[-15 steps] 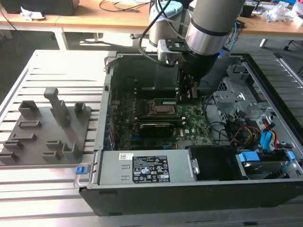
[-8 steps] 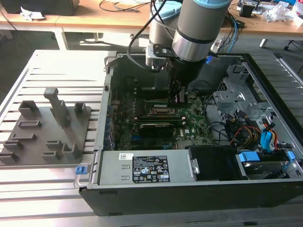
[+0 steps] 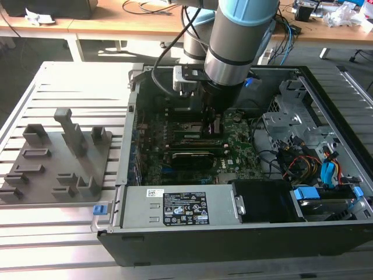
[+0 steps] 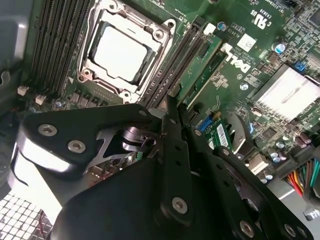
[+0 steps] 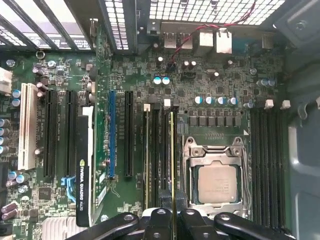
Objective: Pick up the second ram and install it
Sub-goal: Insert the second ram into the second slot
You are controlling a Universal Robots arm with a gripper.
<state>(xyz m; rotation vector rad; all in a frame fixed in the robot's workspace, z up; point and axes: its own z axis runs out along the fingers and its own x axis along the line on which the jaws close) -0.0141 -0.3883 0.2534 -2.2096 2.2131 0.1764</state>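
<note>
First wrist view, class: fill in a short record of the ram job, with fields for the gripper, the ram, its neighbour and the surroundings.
gripper: gripper closed on the second ram
second ram: edge-on, along a slot in the motherboard
seating: cannot tell
neighbour: CPU socket beside that slot
surroundings: open computer case; grey holder block outside it, on the exterior view's left

A pale slatted metal table (image 3: 70, 81) carries the open computer case (image 3: 233, 230) toward the exterior view's right and, well apart on the left, a flat grey holder tray (image 3: 55, 166) (upright blocks on it).
</note>
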